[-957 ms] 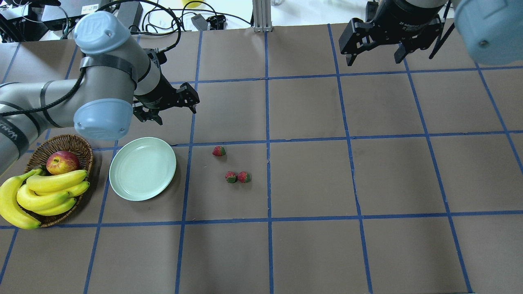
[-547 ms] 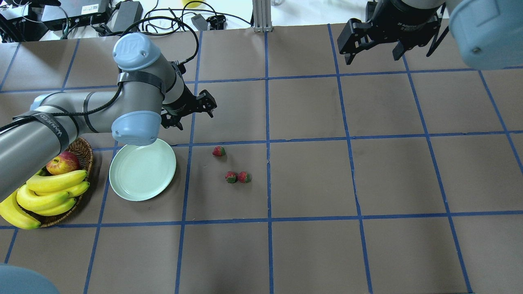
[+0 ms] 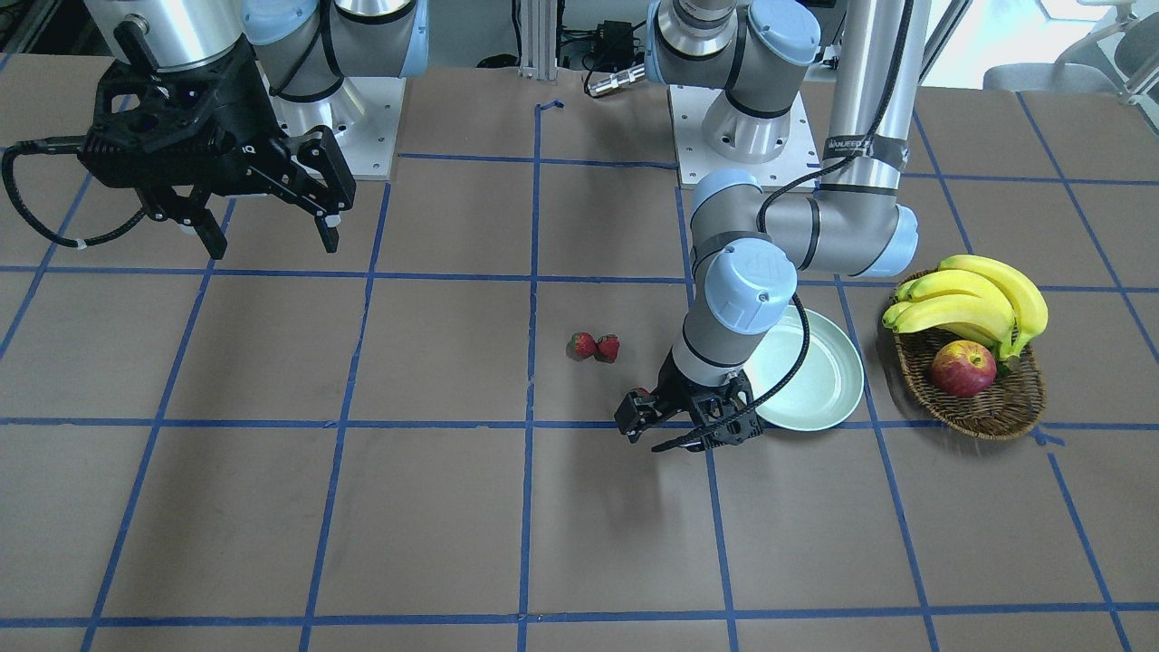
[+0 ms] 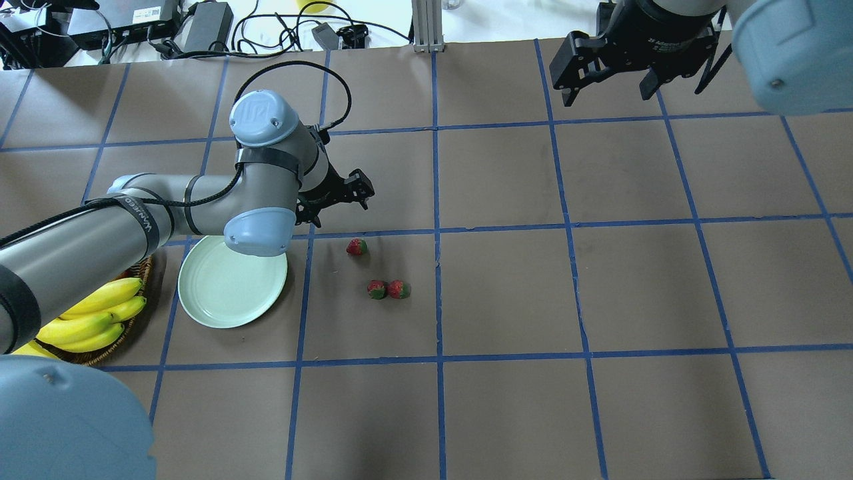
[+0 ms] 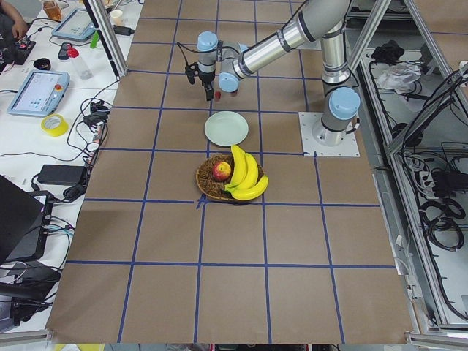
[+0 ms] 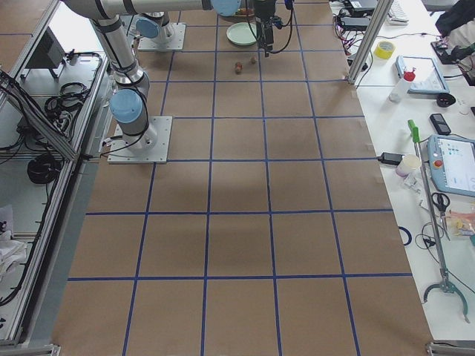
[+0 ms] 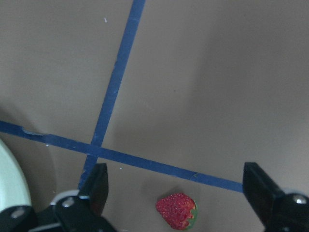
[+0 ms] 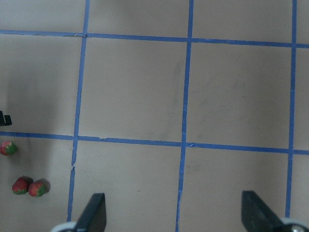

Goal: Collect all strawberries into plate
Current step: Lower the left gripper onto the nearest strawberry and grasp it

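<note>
Left hand (image 4: 338, 207) spread wide, near one strawberry (image 4: 357, 247), plate (image 4: 220, 297) nearby

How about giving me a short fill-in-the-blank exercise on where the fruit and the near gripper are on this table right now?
1. ____ strawberries lie on the table, none of them on the plate.
2. The left gripper hovers near the lone strawberry with its jaws ____.
3. The bananas share the basket with one ____.
Missing words: three; open; apple.
</note>
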Robot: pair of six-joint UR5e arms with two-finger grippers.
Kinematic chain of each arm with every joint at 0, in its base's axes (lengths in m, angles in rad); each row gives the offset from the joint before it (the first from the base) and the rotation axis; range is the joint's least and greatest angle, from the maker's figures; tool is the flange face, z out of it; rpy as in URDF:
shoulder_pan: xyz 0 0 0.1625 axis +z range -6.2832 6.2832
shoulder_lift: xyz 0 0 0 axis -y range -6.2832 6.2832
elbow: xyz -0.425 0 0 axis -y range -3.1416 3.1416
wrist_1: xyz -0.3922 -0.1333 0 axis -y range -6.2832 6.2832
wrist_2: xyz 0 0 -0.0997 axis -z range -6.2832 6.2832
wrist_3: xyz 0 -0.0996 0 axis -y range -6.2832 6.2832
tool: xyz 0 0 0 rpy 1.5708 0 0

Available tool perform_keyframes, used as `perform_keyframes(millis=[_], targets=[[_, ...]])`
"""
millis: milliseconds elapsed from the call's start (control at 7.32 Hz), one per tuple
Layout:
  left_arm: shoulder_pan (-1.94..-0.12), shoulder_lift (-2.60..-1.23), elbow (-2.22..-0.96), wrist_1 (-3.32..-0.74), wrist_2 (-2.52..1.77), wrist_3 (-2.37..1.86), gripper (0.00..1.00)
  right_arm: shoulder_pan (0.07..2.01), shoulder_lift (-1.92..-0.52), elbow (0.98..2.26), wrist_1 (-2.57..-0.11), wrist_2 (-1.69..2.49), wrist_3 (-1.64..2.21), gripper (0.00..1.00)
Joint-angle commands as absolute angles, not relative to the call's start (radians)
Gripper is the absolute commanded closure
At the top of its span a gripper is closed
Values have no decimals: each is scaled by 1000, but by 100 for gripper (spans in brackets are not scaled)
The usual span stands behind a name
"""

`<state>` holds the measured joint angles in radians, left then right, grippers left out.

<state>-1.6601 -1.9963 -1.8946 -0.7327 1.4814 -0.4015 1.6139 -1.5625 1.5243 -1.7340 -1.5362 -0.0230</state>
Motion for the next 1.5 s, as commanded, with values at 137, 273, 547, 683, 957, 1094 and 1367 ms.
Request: perform_keyframes(millis=[137, 273, 547, 683, 957, 1094, 1367], targets=[[-1683, -2008, -1954, -723, 1480, -394, 0, 1614, -1562, 1526, -1732, -1540, -25, 0], [-1683, -2006, -1954, -723, 1477, -393, 0, 1614, -1563, 1526, -1730, -1540, -25, 0], [-1683, -2005, -1951, -724, 1470, -388, 75, 1615, -1559, 1535, -1733, -1525, -25, 0], [-1683, -2002, -1951, -727, 1465, -396, 100, 1614, -1559, 1537, -1733, -1526, -25, 0], [-1683, -1996, -1950, -730, 1448, -388, 100, 1614, -1559, 1537, -1733, -1529, -25, 0], [-1683, -1977, -1948, -732, 1451, -384, 100, 1615, -1559, 1539, -1733, -1526, -25, 0], [-1681, -1970, -1916, -748, 1460, -379, 100, 1615, -1559, 1540, -1733, -1526, -25, 0]])
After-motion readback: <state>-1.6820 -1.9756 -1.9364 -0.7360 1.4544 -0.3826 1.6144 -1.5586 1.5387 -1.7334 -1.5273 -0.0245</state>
